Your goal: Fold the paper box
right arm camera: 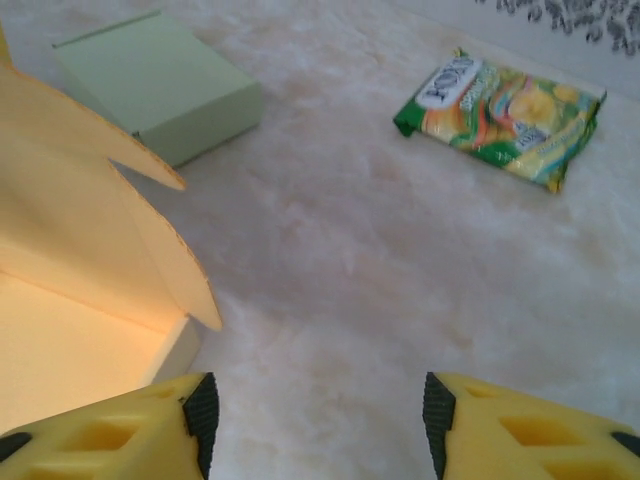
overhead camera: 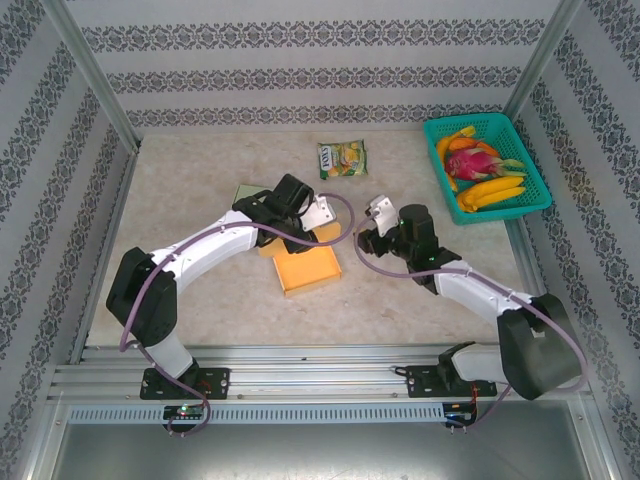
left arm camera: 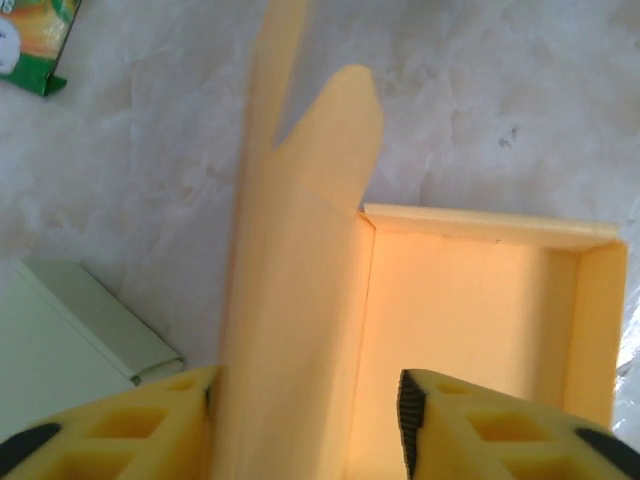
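Observation:
The orange paper box [overhead camera: 305,270] lies open on the table's middle, its tray [left arm camera: 470,300] facing up and its lid flap [left arm camera: 290,280] standing upright along one side. My left gripper [left arm camera: 308,405] straddles that flap. Its left finger touches the flap, and a gap remains at the right finger. In the top view the left gripper [overhead camera: 318,212] hovers over the box's far edge. My right gripper [right arm camera: 315,420] is open over bare table just right of the box, with the flap's corner [right arm camera: 170,260] beside its left finger. From above, the right gripper [overhead camera: 378,212] sits right of the box.
A pale green box [right arm camera: 160,80] lies behind the orange one, partly under the left arm [overhead camera: 245,190]. A green snack packet [overhead camera: 342,158] lies farther back. A teal basket [overhead camera: 535,180] of fruit stands at the back right. Patterned walls enclose the table.

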You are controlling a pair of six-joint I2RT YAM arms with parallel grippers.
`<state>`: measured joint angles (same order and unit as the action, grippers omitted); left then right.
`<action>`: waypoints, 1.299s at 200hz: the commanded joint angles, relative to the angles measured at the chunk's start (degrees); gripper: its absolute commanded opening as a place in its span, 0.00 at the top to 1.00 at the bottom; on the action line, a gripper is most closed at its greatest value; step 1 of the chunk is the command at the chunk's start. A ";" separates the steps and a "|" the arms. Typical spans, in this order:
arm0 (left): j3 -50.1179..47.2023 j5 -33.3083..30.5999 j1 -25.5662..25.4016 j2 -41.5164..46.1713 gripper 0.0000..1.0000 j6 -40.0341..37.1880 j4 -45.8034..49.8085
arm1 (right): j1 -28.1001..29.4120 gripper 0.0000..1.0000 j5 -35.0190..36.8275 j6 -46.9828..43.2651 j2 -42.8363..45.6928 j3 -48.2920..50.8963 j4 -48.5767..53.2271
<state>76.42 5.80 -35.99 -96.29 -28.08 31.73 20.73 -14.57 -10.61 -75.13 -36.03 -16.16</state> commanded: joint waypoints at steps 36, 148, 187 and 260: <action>0.53 4.24 -0.05 0.55 0.99 -6.14 0.44 | -5.92 0.54 -18.37 -14.81 -6.09 -4.28 -1.68; -9.23 25.43 -0.14 14.24 1.00 -20.60 -4.73 | -10.02 0.52 -50.70 -29.21 -4.94 -4.57 4.80; -9.94 23.63 -0.53 14.84 1.00 -20.35 -6.35 | -8.24 0.51 -55.89 -28.92 -5.53 -6.01 8.02; -11.11 18.73 -1.52 15.37 1.00 -20.09 -8.80 | -5.17 0.50 -58.93 -43.90 -7.78 -14.47 33.75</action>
<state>66.46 26.06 -36.80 -82.65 -47.20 26.59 13.72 -67.40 -47.27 -81.47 -47.90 6.15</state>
